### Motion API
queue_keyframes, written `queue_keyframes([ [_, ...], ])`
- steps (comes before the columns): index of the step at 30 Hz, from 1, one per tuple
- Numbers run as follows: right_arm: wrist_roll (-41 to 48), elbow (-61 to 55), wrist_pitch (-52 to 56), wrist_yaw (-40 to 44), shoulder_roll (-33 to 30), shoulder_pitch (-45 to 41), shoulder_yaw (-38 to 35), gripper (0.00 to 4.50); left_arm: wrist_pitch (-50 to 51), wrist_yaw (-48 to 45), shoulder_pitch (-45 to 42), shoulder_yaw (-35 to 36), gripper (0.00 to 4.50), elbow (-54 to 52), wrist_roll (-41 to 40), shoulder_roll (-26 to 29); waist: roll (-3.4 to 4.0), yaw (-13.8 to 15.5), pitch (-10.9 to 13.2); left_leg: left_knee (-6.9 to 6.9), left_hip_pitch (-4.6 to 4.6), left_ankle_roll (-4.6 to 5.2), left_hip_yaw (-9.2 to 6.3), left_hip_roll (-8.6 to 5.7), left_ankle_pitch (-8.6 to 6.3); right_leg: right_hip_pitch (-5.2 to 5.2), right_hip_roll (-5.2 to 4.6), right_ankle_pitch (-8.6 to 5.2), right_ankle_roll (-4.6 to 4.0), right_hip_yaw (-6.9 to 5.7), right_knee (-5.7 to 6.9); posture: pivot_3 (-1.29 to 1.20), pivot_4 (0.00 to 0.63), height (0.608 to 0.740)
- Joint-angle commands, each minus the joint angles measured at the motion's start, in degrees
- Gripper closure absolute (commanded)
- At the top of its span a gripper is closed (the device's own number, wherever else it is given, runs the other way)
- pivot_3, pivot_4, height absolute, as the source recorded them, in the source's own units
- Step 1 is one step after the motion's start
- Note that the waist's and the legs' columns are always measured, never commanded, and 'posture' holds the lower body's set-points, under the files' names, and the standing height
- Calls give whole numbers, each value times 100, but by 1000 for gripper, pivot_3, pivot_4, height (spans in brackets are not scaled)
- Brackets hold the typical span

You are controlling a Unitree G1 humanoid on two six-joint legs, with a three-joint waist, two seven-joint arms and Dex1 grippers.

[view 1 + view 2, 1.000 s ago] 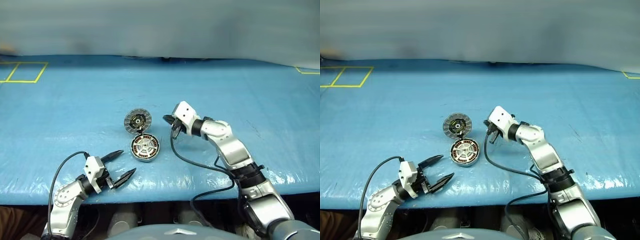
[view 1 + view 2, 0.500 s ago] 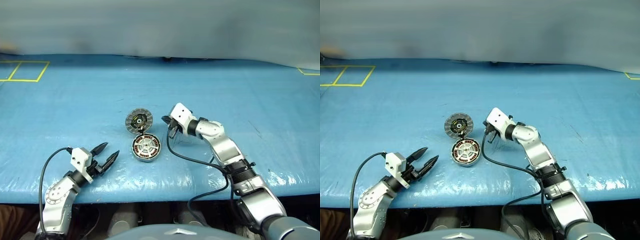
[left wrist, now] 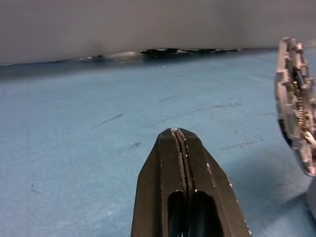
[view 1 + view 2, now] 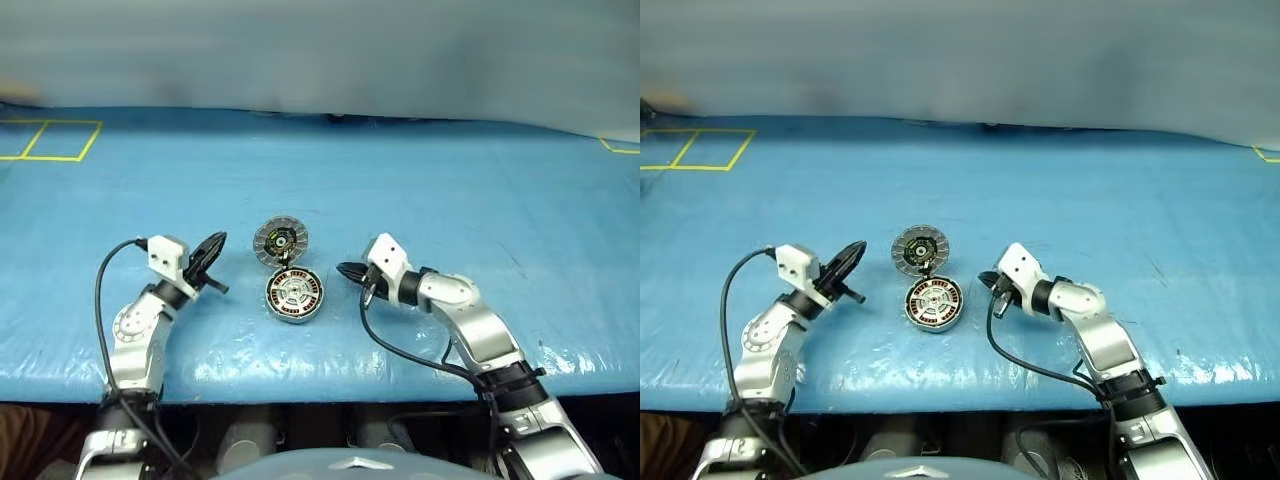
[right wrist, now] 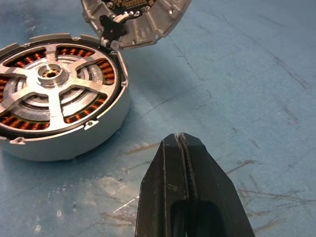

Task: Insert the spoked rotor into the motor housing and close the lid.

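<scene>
Spoked rotor (image 5: pixel 52 96) sits inside the motor housing (image 4: pixel 294 296) mid-desk, lid (image 4: pixel 280 241) propped open against it; we see left pincer (image 4: pixel 212 246) and right pincer (image 4: pixel 348 270) both pressed together, empty.

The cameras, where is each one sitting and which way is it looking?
Left eye view: on the head, looking down at the blue table; both arms show.
Right eye view: beside it, same scene.
Left wrist view: on the left arm, looking along the shut left gripper across the table, the lid edge-on.
Right wrist view: on the right arm, over the shut right gripper toward the motor housing, the spoked rotor inside.
Shared: both wrist views show the lid.
</scene>
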Motion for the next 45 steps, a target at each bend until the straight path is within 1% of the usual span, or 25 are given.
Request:
queue_keyframes([
  [1,112,-373,71,-57,-38,79,-154,4500,154,-385,-431,-34,4479,234,-179,38,-2,4,1,4,-1,1,0,0,0,1,1,0,1,-1,-1,0,150,740],
  [6,130,-538,143,-159,-19,172,-181,4500,474,-1267,-1137,-203,4479,723,-352,91,-4,1,2,10,-1,-8,3,1,9,2,13,4,8,-13,1,0,150,740],
  [9,90,-582,117,-257,-17,202,-203,4500,661,-1708,-1482,-408,4479,908,-252,178,-5,1,3,10,-2,-17,4,1,16,15,24,7,12,-14,0,0,150,740],
  [11,115,-609,121,-302,-3,209,-241,4500,689,-2049,-1703,-477,4479,1024,-290,189,-6,1,4,11,1,-17,5,1,17,37,53,8,15,-15,-1,0,150,740],
  [16,168,-622,140,-346,-56,266,-354,4500,1264,-3104,-1918,-648,4479,672,-772,160,-8,-9,5,14,1,-17,4,3,17,41,56,8,17,-11,-4,0,150,740],
  [22,198,-600,201,-338,-251,381,-603,4500,2175,-3766,-1669,-927,4479,-96,-1159,256,-8,-22,5,15,1,-18,4,6,18,41,61,8,17,-3,-3,0,150,740],
  [24,208,-596,211,-359,-309,432,-663,4500,2371,-3833,-1530,-1080,4479,-288,-1080,364,-8,-28,5,15,4,-18,5,6,18,42,61,8,17,3,-4,0,150,740],
  [27,212,-604,189,-415,-348,479,-726,4500,2398,-3860,-1288,-1308,4479,-426,-832,542,-7,-34,5,14,5,-16,4,9,17,42,62,6,13,17,-3,0,150,740],
  [36,267,-840,133,-622,-233,464,-839,4500,2361,-3746,-512,-1618,4479,-905,-464,892,-6,-46,6,13,6,-4,3,14,9,32,37,-8,-15,30,0,0,150,740],
  [39,333,-914,178,-648,-167,450,-840,4500,2340,-3705,-308,-1665,4479,-1000,-389,926,-6,-46,6,11,5,-4,4,12,9,28,29,-9,-16,28,-1,0,150,740],
  [41,376,-936,195,-612,-135,485,-763,4500,2276,-3586,-140,-1658,4479,-995,-301,940,-6,-25,6,11,2,-4,4,12,9,2,25,-9,-17,27,-1,0,150,740],
  [45,372,-911,168,-609,-53,531,-618,4500,2031,-3341,163,-1598,4479,-939,-148,963,-6,-19,6,10,4,0,5,11,7,0,17,-11,-20,26,0,0,150,740],
])
